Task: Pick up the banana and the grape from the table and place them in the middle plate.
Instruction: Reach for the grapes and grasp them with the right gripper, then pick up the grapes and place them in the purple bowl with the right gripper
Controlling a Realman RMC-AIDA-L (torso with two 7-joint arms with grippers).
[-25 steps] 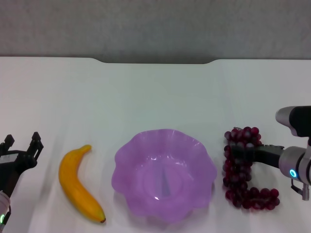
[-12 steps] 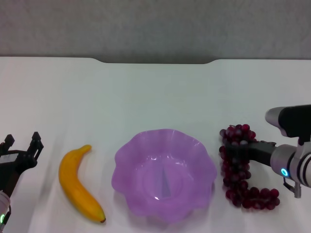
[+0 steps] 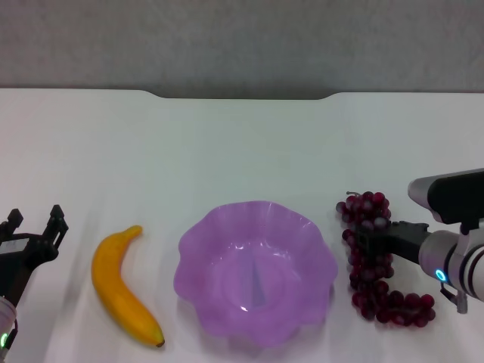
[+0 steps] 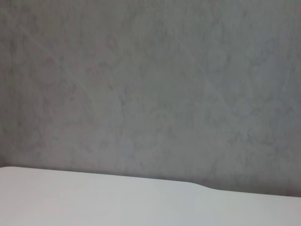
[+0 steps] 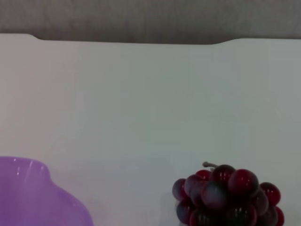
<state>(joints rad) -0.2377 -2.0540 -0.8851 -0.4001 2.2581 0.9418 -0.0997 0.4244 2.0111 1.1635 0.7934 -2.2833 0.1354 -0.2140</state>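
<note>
The banana (image 3: 121, 291) lies on the white table (image 3: 242, 144), left of the purple middle plate (image 3: 198, 236). The grape (image 3: 364, 208) lies right of the plate, its near end curling on the table. My right gripper (image 3: 372, 240) reaches in from the right and is closing on the middle of the bunch, with dark fingers among the berries. The right wrist view shows the bunch's top (image 5: 225, 193) and the plate's rim (image 5: 33, 197). My left gripper (image 3: 34, 223) is open and empty, left of the banana at the table's left edge.
A grey wall (image 3: 242, 45) stands behind the table's far edge, which has a shallow notch in it. The left wrist view shows only that wall (image 4: 150, 84) and a strip of table (image 4: 94, 202).
My right gripper has shifted left toward the plate, and the upper part of the grape bunch has moved with it. The bunch's near end has stayed on the table. The left arm has not moved.
</note>
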